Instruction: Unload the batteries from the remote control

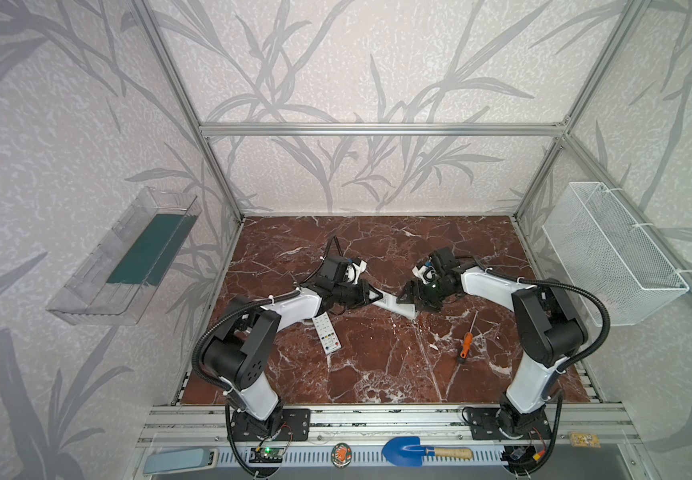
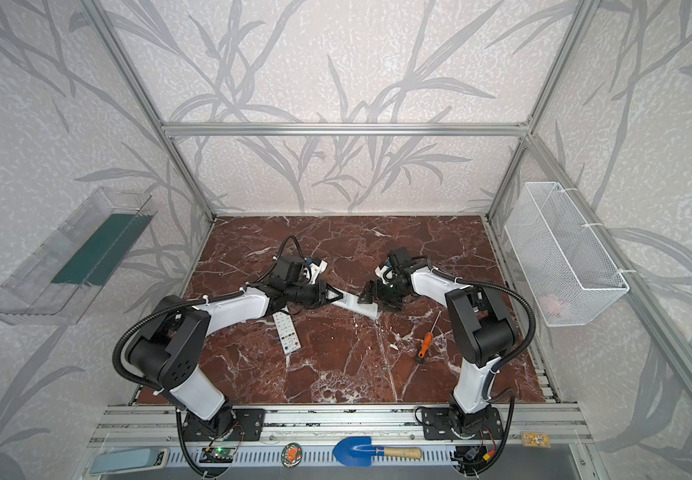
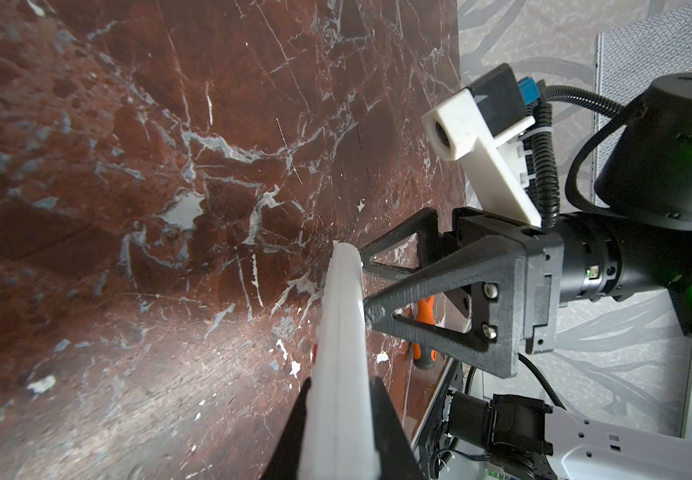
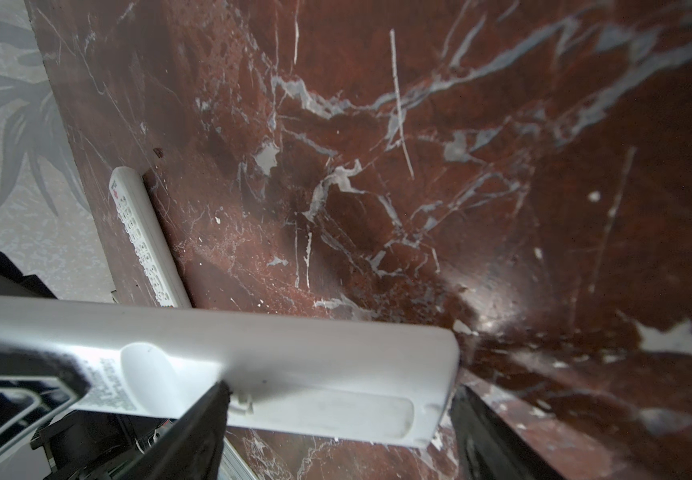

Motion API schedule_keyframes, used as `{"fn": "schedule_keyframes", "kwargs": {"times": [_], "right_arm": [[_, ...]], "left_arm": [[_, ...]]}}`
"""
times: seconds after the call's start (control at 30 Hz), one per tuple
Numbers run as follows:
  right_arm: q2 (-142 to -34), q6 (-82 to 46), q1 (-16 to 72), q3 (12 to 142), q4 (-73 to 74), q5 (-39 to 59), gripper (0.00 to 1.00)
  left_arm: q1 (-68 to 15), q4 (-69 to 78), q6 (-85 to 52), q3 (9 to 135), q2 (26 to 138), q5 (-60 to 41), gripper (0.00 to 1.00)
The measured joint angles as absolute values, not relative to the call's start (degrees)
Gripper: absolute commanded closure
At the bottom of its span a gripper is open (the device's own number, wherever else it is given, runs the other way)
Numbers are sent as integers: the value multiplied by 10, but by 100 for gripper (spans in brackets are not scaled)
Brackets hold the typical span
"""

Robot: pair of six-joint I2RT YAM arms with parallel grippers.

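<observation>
Over the marble tabletop (image 1: 377, 374), the left hand (image 1: 379, 296) pinches the remote control (image 1: 403, 311), lying ten-to-four o'clock; the right hand (image 1: 399, 298), spread, brackets its four-o'clock end.

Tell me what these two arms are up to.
The left claw is clamped on one end of a white remote, whose back faces the right wrist camera. The right claw, jaws spread, sits at the other end, one finger by the latch of the battery cover, which is still on. No batteries are out. A second remote and an orange-handled screwdriver lie untouched on the marble table.
</observation>
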State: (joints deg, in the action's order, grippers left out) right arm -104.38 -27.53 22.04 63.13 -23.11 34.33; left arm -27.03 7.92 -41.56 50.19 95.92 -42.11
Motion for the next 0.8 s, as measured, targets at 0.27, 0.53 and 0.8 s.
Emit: {"fn": "schedule_keyframes", "kwargs": {"times": [0.27,0.53,0.8], "right_arm": [[-1038,-263,234,631,-237,320,19],[-1035,-258,240,639,-250,294,19],[-1044,-247,284,718,-361,163,16]], "left_arm": [[-269,77,-417,502,960,-422,100],[-268,77,-417,502,961,-423,100],[-270,69,-410,503,956,-410,100]]}}
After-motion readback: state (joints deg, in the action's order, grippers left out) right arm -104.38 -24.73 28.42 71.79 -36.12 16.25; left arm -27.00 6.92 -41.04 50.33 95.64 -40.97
